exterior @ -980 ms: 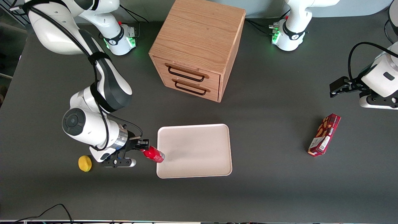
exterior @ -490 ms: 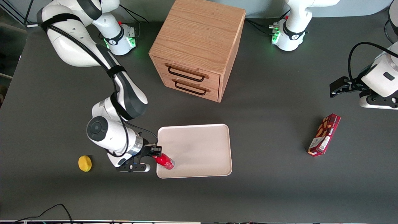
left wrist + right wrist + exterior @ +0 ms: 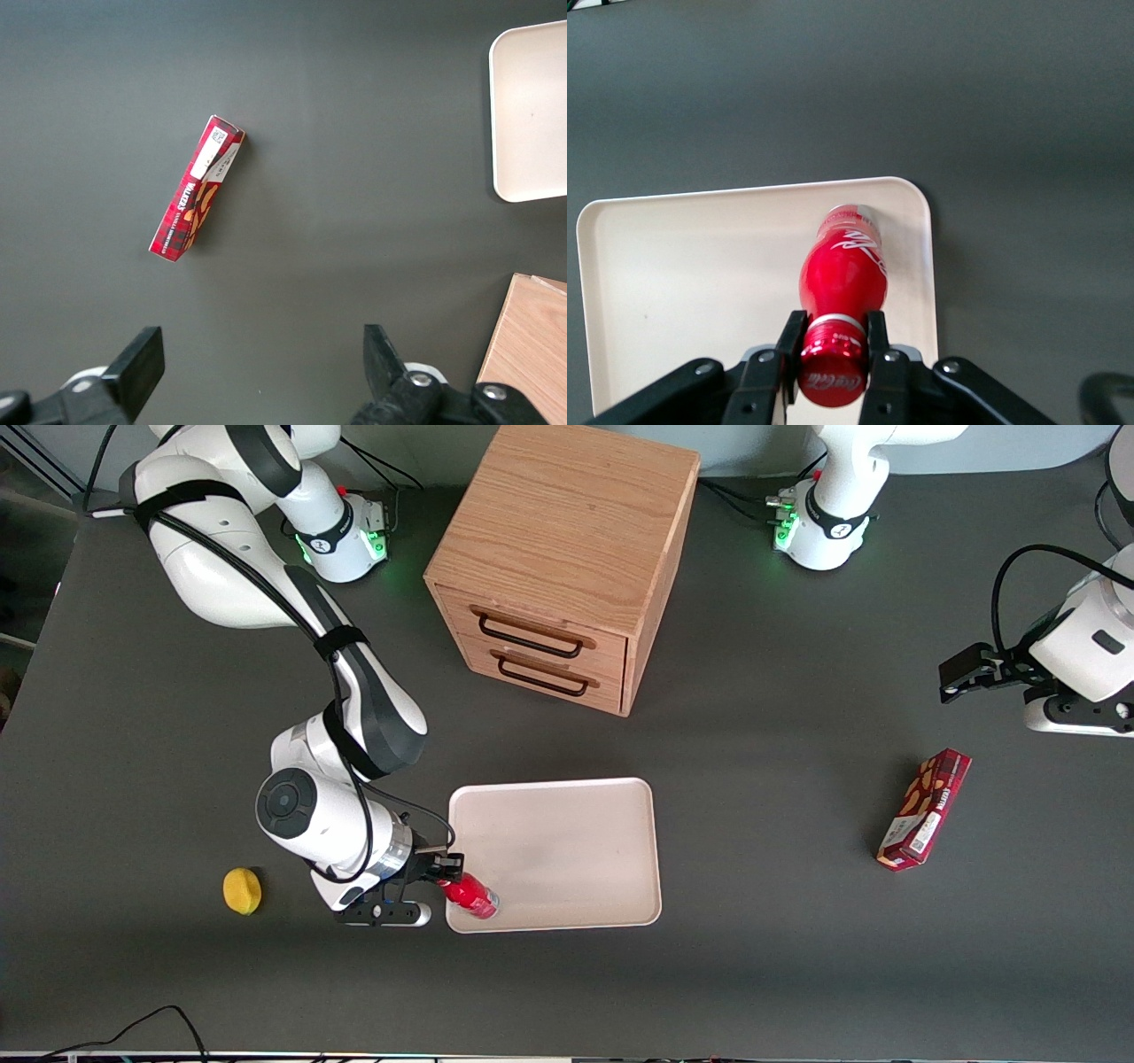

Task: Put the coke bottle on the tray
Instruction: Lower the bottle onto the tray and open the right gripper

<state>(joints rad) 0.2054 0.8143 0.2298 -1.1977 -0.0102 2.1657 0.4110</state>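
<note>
Right arm is reaching down, elbow bent, wrist tipped toward the front camera. Gripper (image 3: 449,872) (image 3: 832,341) is well above the table, both fingers (image 3: 791,341) pinching in on a neck.

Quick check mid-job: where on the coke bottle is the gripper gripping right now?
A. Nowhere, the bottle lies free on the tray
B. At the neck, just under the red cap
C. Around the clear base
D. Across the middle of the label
B: in the right wrist view the gripper has its fingers closed on either side of the neck under the cap of the coke bottle, whose base points over the tray.
</note>
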